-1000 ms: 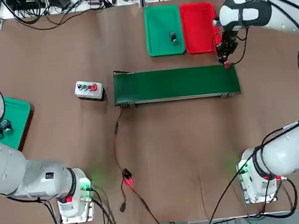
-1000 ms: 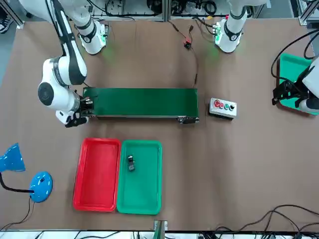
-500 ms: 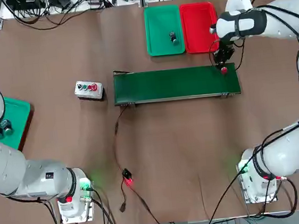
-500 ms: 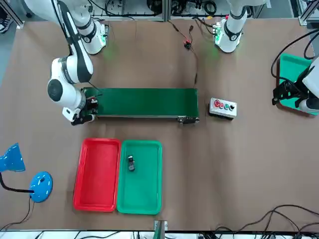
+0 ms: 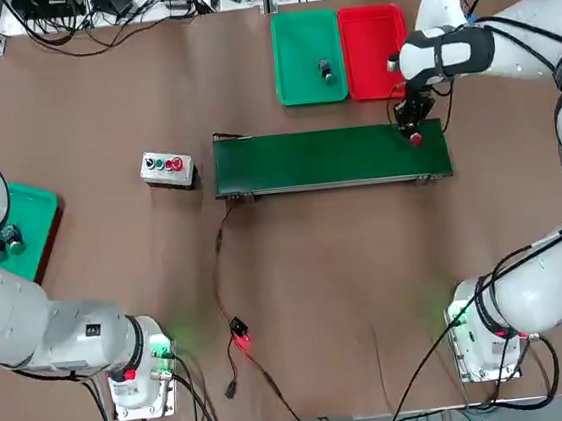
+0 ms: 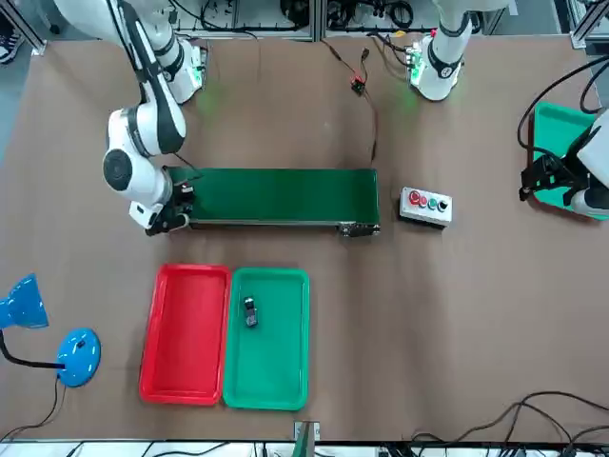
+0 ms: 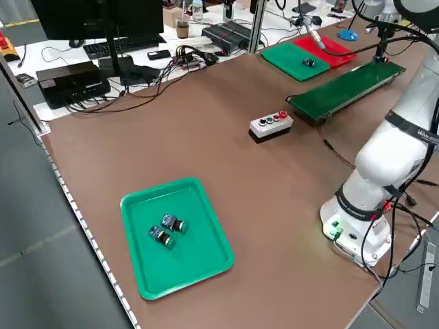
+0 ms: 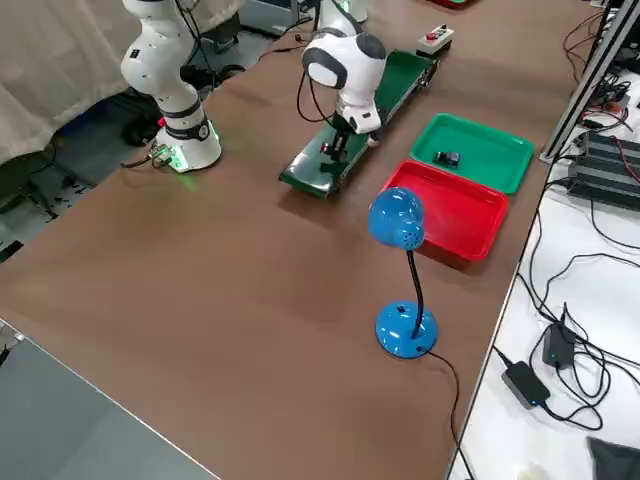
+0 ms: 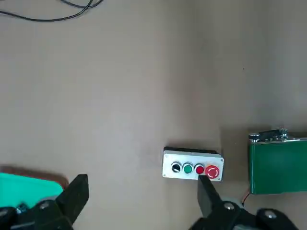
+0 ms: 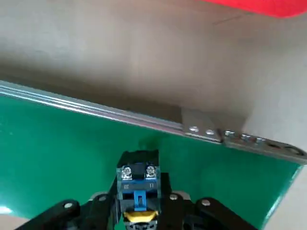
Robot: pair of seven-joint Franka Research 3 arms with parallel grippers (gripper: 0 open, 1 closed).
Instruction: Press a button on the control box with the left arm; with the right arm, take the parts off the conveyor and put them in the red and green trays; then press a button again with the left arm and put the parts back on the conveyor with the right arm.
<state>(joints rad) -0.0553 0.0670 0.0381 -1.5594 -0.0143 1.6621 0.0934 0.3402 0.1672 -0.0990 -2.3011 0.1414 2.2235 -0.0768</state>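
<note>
My right gripper [image 5: 413, 128] hangs over the right end of the green conveyor [image 5: 331, 157], shut on a small black and blue part [image 10: 138, 186] with a red tip [image 5: 415, 139]. In the right wrist view the part stands just above the belt [image 10: 53, 153]. Beyond the conveyor lie the green tray [image 5: 295, 58], holding one dark part [image 5: 325, 69], and the red tray [image 5: 375, 50]. The grey control box [image 5: 167, 167] with its coloured buttons sits left of the conveyor. My left gripper [image 9: 142, 182] is open, high at the table's left edge, left of the control box [image 9: 193, 166].
A second green tray [image 7: 175, 236] with two small parts [image 7: 164, 229] lies at the table's left edge under the left arm. A blue desk lamp [image 8: 400, 250] stands to the right of the trays. A cable with a red clip [image 5: 239, 336] runs from the conveyor toward the bases.
My right gripper has carried the part leftward from the far edge of the conveyor's right end to further over the belt. The left arm has not moved.
</note>
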